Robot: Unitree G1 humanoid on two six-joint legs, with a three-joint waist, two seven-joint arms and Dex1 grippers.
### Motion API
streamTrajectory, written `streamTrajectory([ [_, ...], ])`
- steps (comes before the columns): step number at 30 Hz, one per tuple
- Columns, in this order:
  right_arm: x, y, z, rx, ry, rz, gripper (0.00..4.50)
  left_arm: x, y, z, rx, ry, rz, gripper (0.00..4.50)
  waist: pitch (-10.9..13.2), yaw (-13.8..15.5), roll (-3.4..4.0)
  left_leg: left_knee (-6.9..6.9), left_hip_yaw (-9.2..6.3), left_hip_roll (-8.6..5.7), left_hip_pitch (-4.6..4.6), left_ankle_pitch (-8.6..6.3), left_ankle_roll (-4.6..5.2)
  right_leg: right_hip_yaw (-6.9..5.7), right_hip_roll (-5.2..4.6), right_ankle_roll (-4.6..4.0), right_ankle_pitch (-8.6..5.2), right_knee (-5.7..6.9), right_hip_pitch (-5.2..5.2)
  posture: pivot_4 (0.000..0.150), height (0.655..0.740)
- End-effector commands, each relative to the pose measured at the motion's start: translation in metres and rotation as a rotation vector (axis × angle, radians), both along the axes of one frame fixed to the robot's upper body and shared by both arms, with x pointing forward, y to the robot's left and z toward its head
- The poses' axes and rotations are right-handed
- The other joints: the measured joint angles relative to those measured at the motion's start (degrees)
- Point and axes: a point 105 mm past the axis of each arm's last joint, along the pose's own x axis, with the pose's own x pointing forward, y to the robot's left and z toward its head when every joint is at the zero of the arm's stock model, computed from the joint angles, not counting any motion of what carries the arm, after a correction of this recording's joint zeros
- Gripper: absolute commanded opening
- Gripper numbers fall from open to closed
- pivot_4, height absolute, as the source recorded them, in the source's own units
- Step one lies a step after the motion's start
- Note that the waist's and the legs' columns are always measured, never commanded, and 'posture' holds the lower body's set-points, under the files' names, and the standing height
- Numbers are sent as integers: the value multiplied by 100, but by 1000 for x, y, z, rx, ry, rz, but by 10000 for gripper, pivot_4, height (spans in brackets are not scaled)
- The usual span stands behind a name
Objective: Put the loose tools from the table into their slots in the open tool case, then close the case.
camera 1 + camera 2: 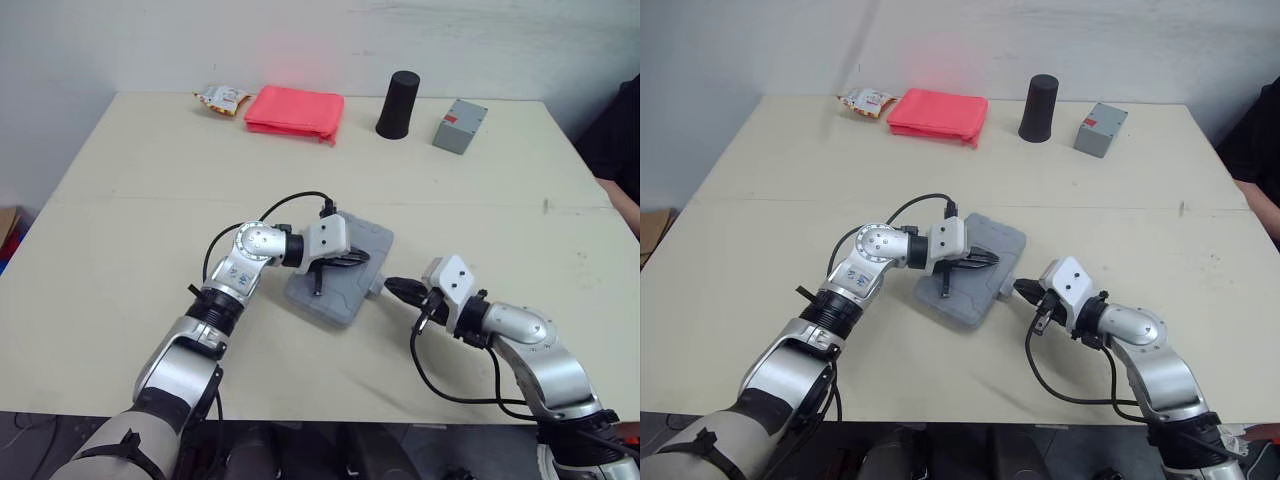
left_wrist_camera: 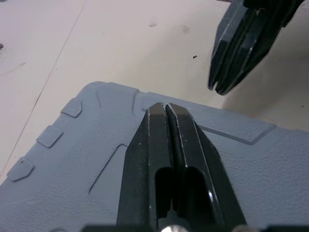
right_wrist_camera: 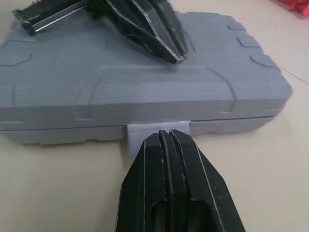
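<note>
Beige table (image 1: pixel 120 200), grey tool case (image 1: pixel 335 302) sitting shut in the middle. Left gripper (image 1: pixel 362 258) has its fingers pressed together, empty, tips right over the case's top. Right gripper (image 1: pixel 391 287) is pinched closed too, holding nothing, with the case's pale latch (image 3: pixel 157 129) just ahead of its tips. Red cloth (image 1: pixel 295 110) and black cup (image 1: pixel 398 104) sit well beyond both.

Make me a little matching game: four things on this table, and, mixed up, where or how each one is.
Things: 1 grey plastic tool case; 2 red folded cloth; 3 black tapered cup; 4 left gripper.
Places or states: A between the cloth and a small grey box; B shut, over the case's lid; C closed, mid-table; D far edge, beside a snack packet.
Pairs: 1-C, 2-D, 3-A, 4-B.
</note>
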Motion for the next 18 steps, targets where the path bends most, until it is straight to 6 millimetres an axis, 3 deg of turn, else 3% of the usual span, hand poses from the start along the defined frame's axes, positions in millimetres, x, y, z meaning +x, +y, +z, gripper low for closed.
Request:
streamTrajectory([
  [1,0,8,2,10,-16,14,0,2,14,-37,102,72,67,303,-2,-2,1,1,-4,0,7,0,0,-3,0,-1,0,-2,11,1500,7400],
  [10,9,10,-14,-20,36,5,0,-7,18,-45,101,101,71,303,-8,-19,3,-11,-9,6,51,-9,-4,-5,4,-6,-1,-17,61,1500,7400],
  [18,25,29,-12,-8,14,65,0,-11,17,-60,134,136,81,303,-11,-67,3,-11,-6,9,58,-9,-7,-4,8,-8,-2,-16,64,1500,7400],
])
